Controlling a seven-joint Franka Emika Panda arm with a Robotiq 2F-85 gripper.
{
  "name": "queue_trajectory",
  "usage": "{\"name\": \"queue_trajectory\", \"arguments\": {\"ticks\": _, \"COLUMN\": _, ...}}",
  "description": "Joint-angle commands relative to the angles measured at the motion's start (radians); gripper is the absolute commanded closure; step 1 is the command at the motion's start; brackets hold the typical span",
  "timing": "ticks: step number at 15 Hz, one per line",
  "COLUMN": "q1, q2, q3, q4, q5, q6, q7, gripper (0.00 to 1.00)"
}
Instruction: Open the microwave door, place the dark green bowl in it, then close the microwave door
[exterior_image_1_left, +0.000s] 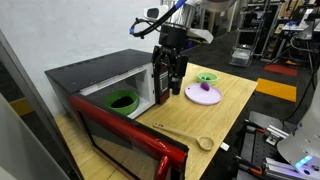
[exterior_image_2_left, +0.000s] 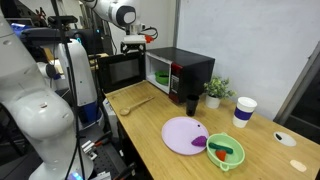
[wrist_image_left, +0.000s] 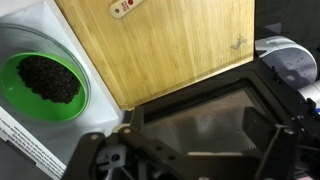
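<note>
The microwave (exterior_image_1_left: 100, 75) (exterior_image_2_left: 190, 68) stands on the wooden table with its red-framed door (exterior_image_1_left: 130, 140) (exterior_image_2_left: 122, 70) swung wide open. The dark green bowl (exterior_image_1_left: 122, 100) (wrist_image_left: 45, 80) sits inside the white cavity. My gripper (exterior_image_1_left: 167, 82) (exterior_image_2_left: 134, 50) hangs open in front of the cavity, above the open door, with nothing between its fingers. In the wrist view the door's dark mesh window (wrist_image_left: 205, 110) fills the space behind my gripper (wrist_image_left: 190, 150), and the bowl lies off to the left.
A lavender plate (exterior_image_1_left: 203, 94) (exterior_image_2_left: 185, 135) and a lime-green bowl (exterior_image_1_left: 206, 78) (exterior_image_2_left: 226, 151) lie further along the table. A wooden spoon (exterior_image_1_left: 185, 134) (exterior_image_2_left: 130, 104) lies near the door. A paper cup (exterior_image_2_left: 243, 110), a black cup (exterior_image_2_left: 191, 103) and a small plant (exterior_image_2_left: 215, 92) stand beside the microwave.
</note>
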Motion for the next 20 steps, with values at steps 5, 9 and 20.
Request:
{"name": "queue_trajectory", "arguments": {"ticks": 5, "q1": 0.070, "q2": 0.001, "q3": 0.000, "q4": 0.044, "q5": 0.015, "q6": 0.009, "q7": 0.124, "gripper": 0.00}}
{"name": "queue_trajectory", "arguments": {"ticks": 9, "q1": 0.112, "q2": 0.004, "q3": 0.014, "q4": 0.063, "q5": 0.020, "q6": 0.043, "q7": 0.217, "gripper": 0.00}}
{"name": "queue_trajectory", "arguments": {"ticks": 20, "q1": 0.208, "q2": 0.046, "q3": 0.025, "q4": 0.102, "q5": 0.214, "q6": 0.189, "q7": 0.127, "gripper": 0.00}}
